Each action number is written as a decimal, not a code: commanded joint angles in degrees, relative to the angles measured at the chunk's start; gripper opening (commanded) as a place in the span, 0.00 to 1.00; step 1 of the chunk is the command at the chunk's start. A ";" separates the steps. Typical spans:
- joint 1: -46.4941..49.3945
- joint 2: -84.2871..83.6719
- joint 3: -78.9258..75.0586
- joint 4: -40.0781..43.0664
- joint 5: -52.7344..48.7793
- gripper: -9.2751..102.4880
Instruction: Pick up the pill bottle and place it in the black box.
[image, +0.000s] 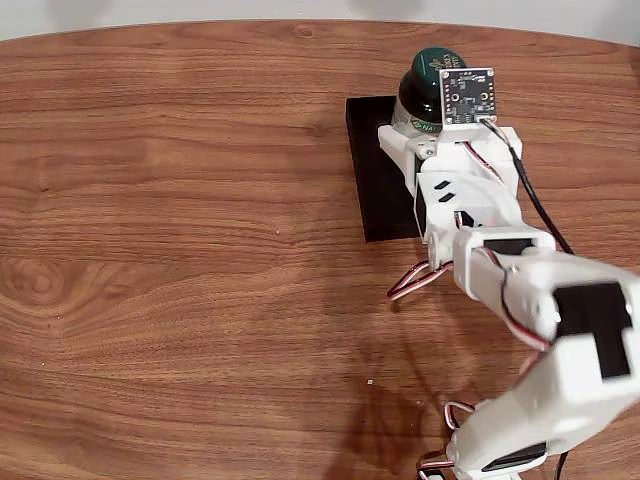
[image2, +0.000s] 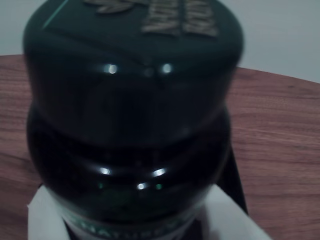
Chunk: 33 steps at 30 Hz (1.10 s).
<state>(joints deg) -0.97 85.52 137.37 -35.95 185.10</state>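
Over the far part of the box (image: 378, 170), near the table's (image: 180, 250) back edge in the fixed view, the arm (image: 480, 210) reaches out with the bottle (image: 425, 85) at its tip. In the wrist view the bottle (image2: 130, 115) stands very close to the camera, and white fingers (image2: 45, 215) lie against both of its sides, so I judge the gripper (image: 420, 125) is closed on it. The pick seems done and the carry nearly done, since the bottle is already above the box. Whether its base touches the floor of the box, I cannot tell. What is left is to lower it if needed, let go, and draw back.
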 joint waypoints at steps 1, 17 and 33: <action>0.70 -4.39 -8.70 -5.54 0.53 0.17; 1.85 -18.46 -17.14 -8.35 2.72 0.17; 1.76 -19.95 -16.44 -9.40 4.57 0.36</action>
<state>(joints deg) 0.26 63.72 122.78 -43.59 188.96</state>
